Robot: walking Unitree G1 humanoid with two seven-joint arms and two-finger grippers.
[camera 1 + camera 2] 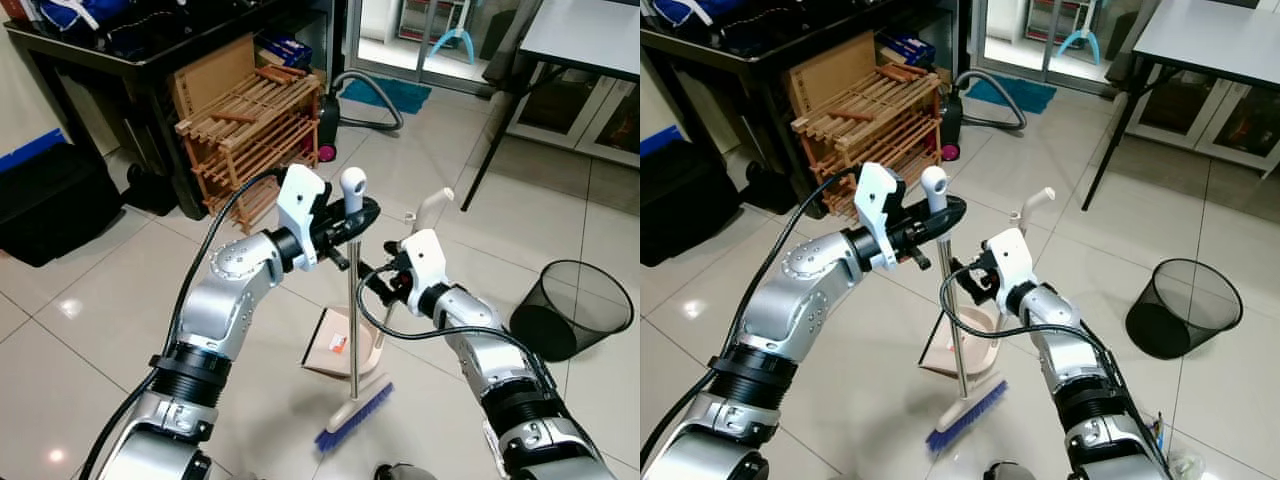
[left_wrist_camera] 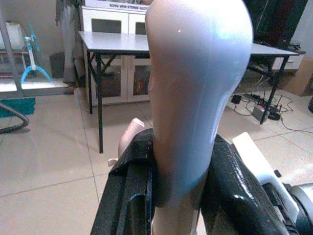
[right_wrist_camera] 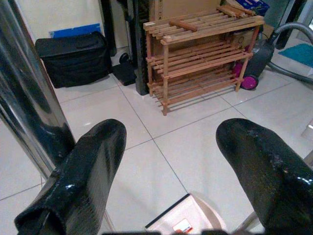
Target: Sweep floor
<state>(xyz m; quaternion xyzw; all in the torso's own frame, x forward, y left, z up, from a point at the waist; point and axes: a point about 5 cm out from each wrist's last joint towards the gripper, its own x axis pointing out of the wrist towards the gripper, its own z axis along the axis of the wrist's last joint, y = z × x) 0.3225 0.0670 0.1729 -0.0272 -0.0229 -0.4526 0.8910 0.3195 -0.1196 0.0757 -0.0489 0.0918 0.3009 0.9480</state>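
Observation:
A broom stands upright on the tiled floor, with a silver pole, a white grip and blue bristles. My left gripper is shut on the white grip, one black finger on each side. Lower down, my right gripper is open next to the pole, which runs outside one finger, not between the two. A beige dustpan with a long handle stands just behind the broom.
A black mesh bin stands on the floor to the right. A wooden rack and a black desk are ahead on the left, with a black bag beside them. A vacuum hose and a white table lie further off.

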